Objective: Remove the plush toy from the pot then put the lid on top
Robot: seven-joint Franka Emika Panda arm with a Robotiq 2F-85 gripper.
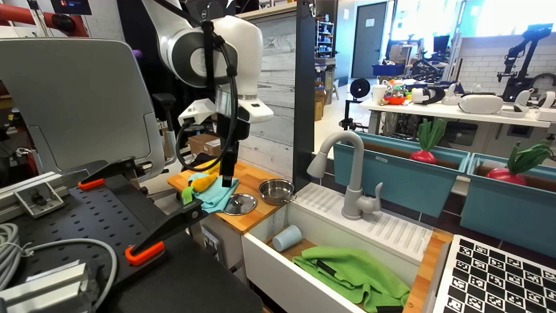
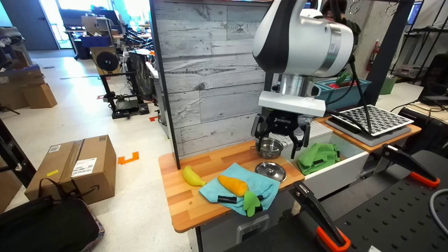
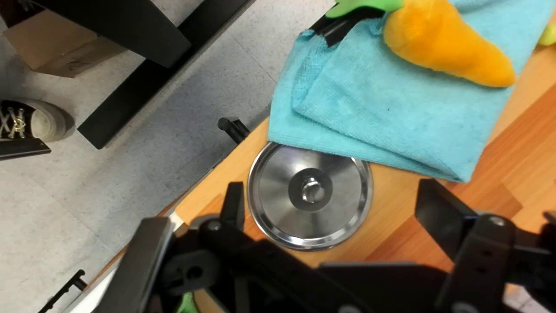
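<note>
The orange carrot plush toy (image 2: 233, 185) lies on the blue towel, outside the pot; it also shows in the wrist view (image 3: 447, 43). The steel pot (image 1: 276, 191) stands on the wooden counter beside the sink, with no toy visible in it; it also shows in an exterior view (image 2: 270, 148). The round steel lid (image 3: 278, 217) lies knob up on the counter between towel and pot, its rim partly under the towel's edge. My gripper (image 3: 331, 191) is open and empty above the counter. In the wrist view the lid's knob sits between the fingertips, nearer the left finger.
The blue towel (image 2: 264, 185) and a yellow banana (image 2: 193, 176) lie on the counter (image 2: 182, 210). The sink holds a green cloth (image 1: 356, 271) and a light blue cup (image 1: 286, 238). A faucet (image 1: 354, 174) and a wood panel wall (image 2: 210, 70) stand near the pot.
</note>
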